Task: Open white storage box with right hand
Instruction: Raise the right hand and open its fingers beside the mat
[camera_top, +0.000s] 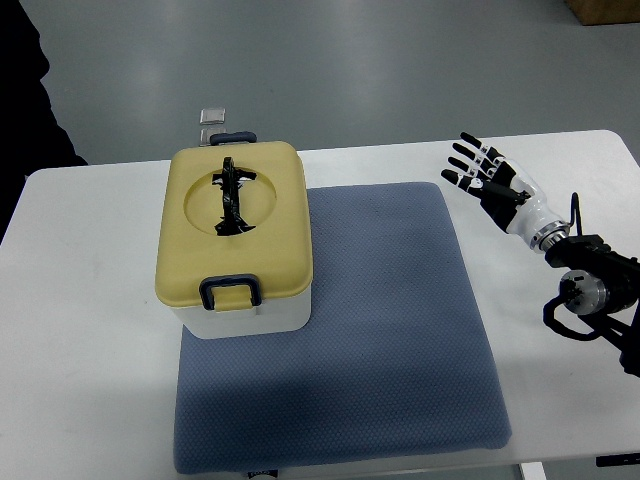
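A white storage box (250, 318) with a yellow lid (233, 225) stands on the left part of a blue mat (380, 330). The lid is on, a black handle (232, 196) lies in its round recess, and dark blue latches sit at the near side (230, 291) and the far side (231, 138). My right hand (485, 170) hovers over the table to the right of the mat's far corner, well apart from the box. Its fingers are spread and hold nothing.
The white table (90, 330) carries the mat; its far edge runs just behind the box. A small clear clip-like object (213, 117) lies beyond the table's far edge. A dark shape (25, 100) fills the upper left corner.
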